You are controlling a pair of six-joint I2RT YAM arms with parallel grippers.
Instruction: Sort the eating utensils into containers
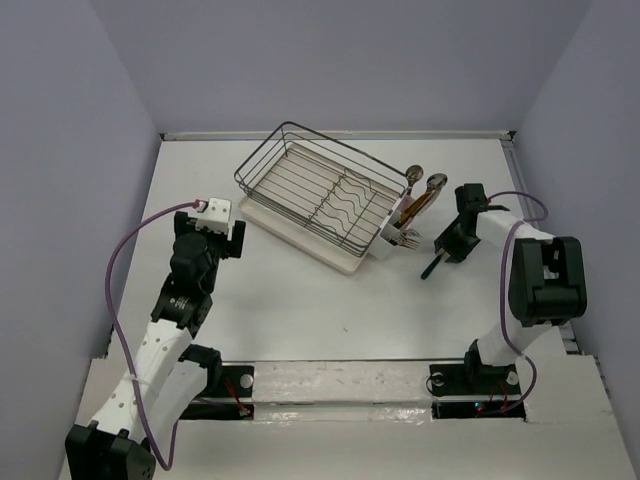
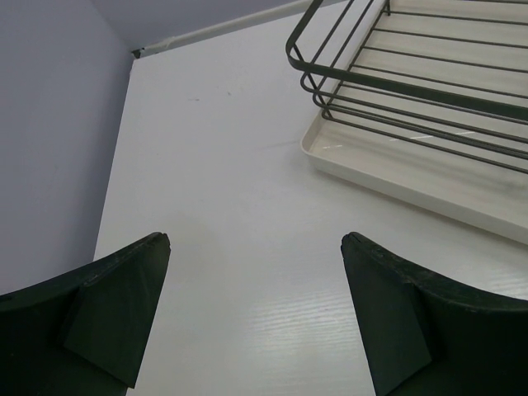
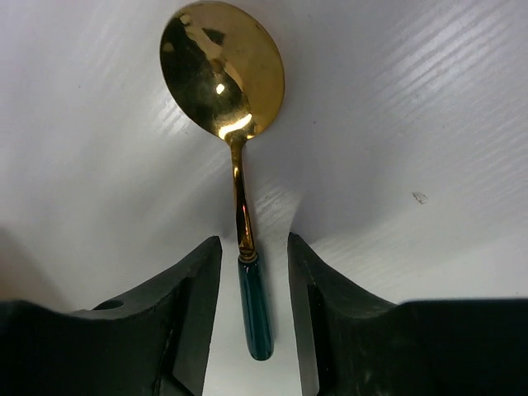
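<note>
While the fingers [image 3: 194, 289] of the right gripper [image 3: 254, 243] are set one on each side of the spoon [image 3: 223, 70], a thin strip of white is seen btwn each finger and the teal handle. So the spoon is not squeezed yet. The jaws are apart, but only a bit. The spoon is laid on the table [image 3: 429, 99], w/ its gold bowl pointed away from the gripper and its teal end reaching back btwn the fingers. In the top view it is found near the right edge of the worktop, about midway btwn the near and far edges, and near the white holder [image 1: 384, 247].

Nothing is held by the left gripper [image 2: 256, 241]. Its fingers are spread wide over bare table, toward the left edge. A corner of the cream tray [image 2: 388, 165] under the wire rack [image 1: 300, 180] is close by.

As for the job, a bunch of utensils [image 1: 418, 198] is already stood in the holder, w/ ends poking up. The exact no. can't be told. The teal spoon is the only one seen lying loose, so most of the sorting looks done. What is left, prob.: the spoon must be pinched, lifted and dropped in the holder.
</note>
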